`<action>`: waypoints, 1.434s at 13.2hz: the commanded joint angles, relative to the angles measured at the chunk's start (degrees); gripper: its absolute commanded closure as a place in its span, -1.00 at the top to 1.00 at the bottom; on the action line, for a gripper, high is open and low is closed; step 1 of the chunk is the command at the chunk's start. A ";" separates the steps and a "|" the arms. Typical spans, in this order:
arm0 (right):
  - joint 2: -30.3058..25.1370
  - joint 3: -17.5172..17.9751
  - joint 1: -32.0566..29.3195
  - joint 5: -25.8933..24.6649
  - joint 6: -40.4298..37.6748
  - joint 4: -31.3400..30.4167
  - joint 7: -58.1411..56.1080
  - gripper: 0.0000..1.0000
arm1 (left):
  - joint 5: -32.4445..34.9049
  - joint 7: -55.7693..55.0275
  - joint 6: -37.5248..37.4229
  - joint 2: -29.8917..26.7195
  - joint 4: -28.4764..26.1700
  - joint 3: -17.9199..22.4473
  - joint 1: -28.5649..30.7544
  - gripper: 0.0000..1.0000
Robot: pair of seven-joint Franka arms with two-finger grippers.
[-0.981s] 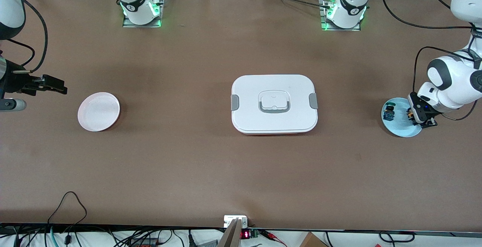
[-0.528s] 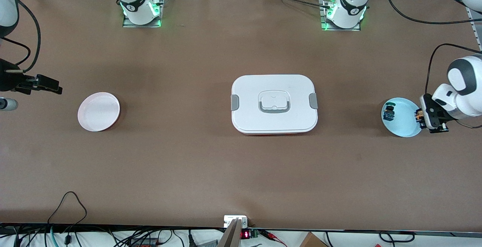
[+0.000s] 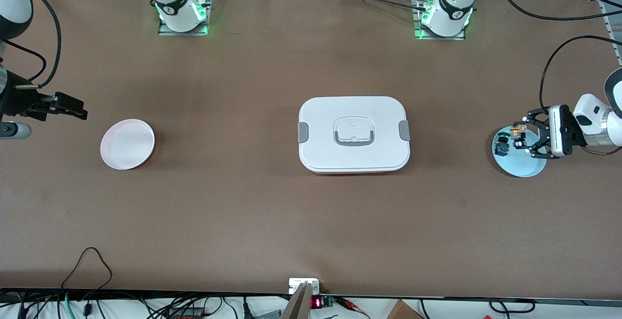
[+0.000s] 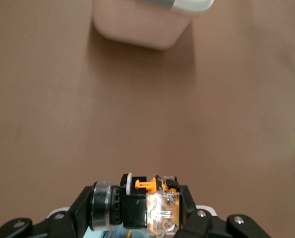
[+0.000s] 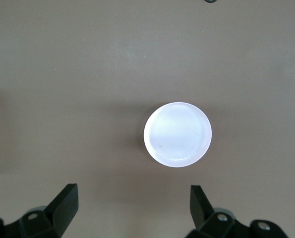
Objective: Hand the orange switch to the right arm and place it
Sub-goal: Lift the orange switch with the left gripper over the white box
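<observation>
Now the left gripper clamps the orange switch over the light blue plate.
Right gripper, fingers spread, apparently waits above the table near the white plate.

The front view looks down from high up, facing the two robot bases along the top of the picture. It takes in the whole table.

The left wrist view sits close above the left gripper and looks along the table toward the white lidded box. The front view shows that same box in the middle.

The right wrist view looks straight down past the right gripper at the white plate. The front view shows this plate too.
</observation>
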 commanded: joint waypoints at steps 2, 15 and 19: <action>-0.63 0.11 0.22 -0.50 -0.40 -0.39 0.97 1.00 | -13.42 1.35 -15.46 0.58 2.00 -1.28 0.30 -1.00; 0.17 -0.24 -4.00 23.56 -7.78 -1.00 1.67 1.00 | -67.75 11.97 -8.33 -10.32 -20.85 -25.52 0.74 -1.00; 0.69 -0.06 -3.74 35.94 -8.39 -1.09 1.50 1.00 | -73.49 12.42 0.82 -11.54 -20.68 -31.60 0.74 -1.00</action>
